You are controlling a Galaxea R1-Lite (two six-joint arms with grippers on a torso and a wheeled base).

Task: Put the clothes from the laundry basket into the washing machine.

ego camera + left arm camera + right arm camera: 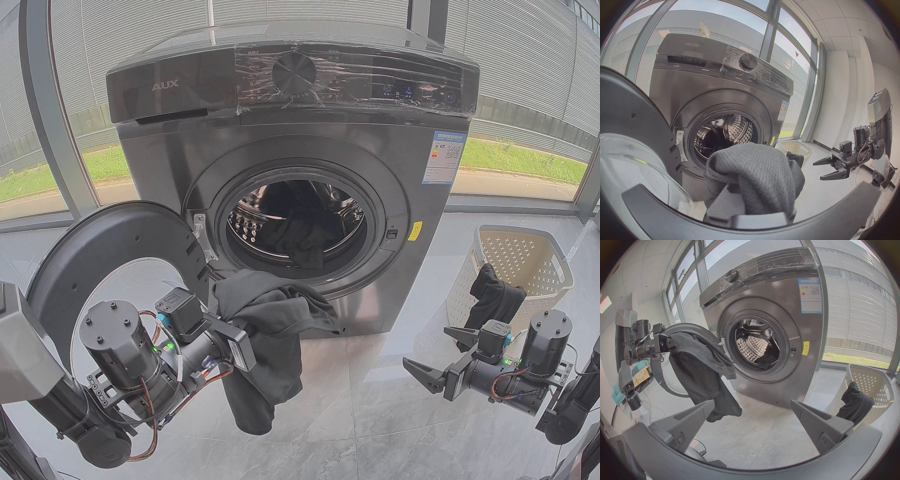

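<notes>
Standing open, the washing machine has dark clothes in its drum, while the laundry basket beside it holds one dark garment over its rim. The left gripper clamps a grey garment before the opening; the right gripper gapes wide, empty. Glossy tiled floor, glass-walled room

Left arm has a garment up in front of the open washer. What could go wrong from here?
1. The dark garment in the left gripper hangs well below the drum opening; its tail may catch on the lip or trail outside.
2. The door stands open close beside the left arm; a swing might strike it.
3. The other garment, draped over the rim of the laundry basket, may slip to the floor.
</notes>
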